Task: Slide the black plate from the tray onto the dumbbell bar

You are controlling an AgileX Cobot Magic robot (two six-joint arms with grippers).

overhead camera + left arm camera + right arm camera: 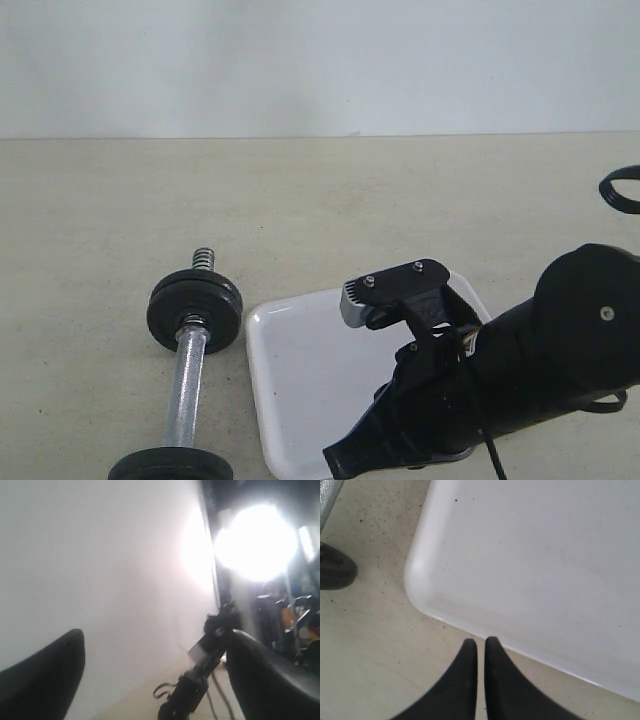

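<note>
I saw the right gripper [481, 644] with its black fingers pressed together and pinching nothing, its tips at the rim of the shallow white rectangular plastic tray [300, 370], near one rounded corner. The left gripper [155, 640] stood spread wide and empty, facing a pale wall [100, 555]. The flat round black iron plate [195, 312] sat on the short chrome steel dumbbell bar [185, 390], just inside its far threaded end and close to the tray's far corner. Another black disc [170, 466] sat at the bar's near end.
</note>
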